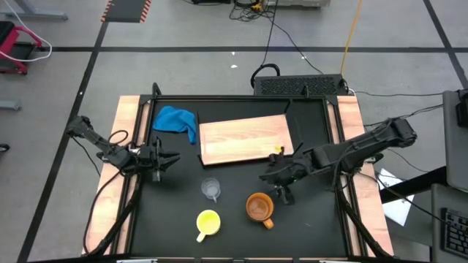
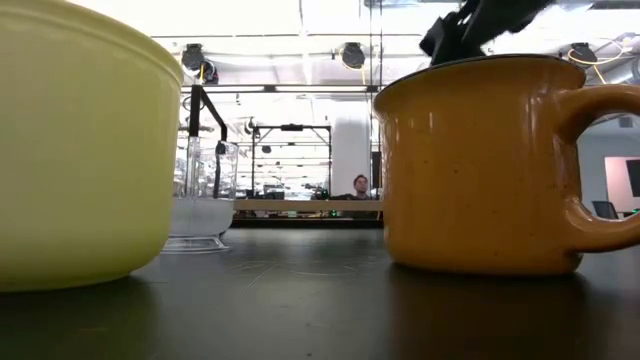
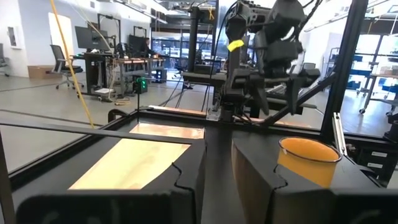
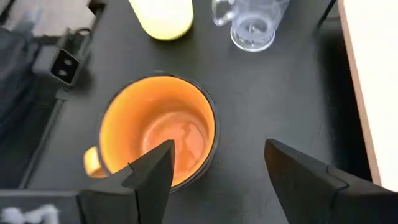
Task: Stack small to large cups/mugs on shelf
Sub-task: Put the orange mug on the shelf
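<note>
The orange-brown mug [image 1: 259, 207] stands upright on the black table near the front, its handle toward the near right. The yellow mug [image 1: 208, 222] stands to its left, and the clear glass cup [image 1: 211, 189] just behind them. The light-wood shelf board [image 1: 246, 140] lies flat at the back. My right gripper [image 1: 280, 188] is open, above and just behind the orange-brown mug; in the right wrist view [image 4: 217, 171] only its left finger hangs over the mug's rim [image 4: 205, 109] without touching. My left gripper [image 1: 170, 159] is open and empty at the table's left.
A crumpled blue cloth [image 1: 178, 121] lies at the back left, beside the board. Wooden side rails [image 1: 126, 139] and a black frame border the table. A person shows far off in the room in the low view [image 2: 360, 186].
</note>
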Robot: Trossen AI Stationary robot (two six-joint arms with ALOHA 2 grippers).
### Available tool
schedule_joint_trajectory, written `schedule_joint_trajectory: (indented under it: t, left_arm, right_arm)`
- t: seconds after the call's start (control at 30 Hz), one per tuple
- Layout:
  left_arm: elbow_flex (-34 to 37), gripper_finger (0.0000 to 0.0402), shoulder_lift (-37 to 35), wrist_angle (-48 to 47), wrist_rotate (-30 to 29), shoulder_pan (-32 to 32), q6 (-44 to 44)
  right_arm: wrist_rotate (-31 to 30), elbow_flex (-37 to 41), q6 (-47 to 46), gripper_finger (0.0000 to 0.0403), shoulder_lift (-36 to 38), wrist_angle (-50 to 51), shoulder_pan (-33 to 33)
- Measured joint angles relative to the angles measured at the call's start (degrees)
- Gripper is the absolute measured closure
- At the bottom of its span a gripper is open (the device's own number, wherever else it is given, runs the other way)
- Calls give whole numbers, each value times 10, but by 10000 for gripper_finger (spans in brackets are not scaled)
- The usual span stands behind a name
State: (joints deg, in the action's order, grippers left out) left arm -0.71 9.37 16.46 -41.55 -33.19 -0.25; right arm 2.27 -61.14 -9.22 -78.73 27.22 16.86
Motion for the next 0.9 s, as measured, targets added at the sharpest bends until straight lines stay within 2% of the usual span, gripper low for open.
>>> schedule_joint_trajectory:
  t: [0.37,0.9]
  left_arm:
    - [0,320,0,0,0,0,0]
    - [0,320,0,-5,0,0,0]
  right_arm:
    - [10,-4,-21,165,-84,0,0]
    - [38,-4,-51,165,-93,-38,0]
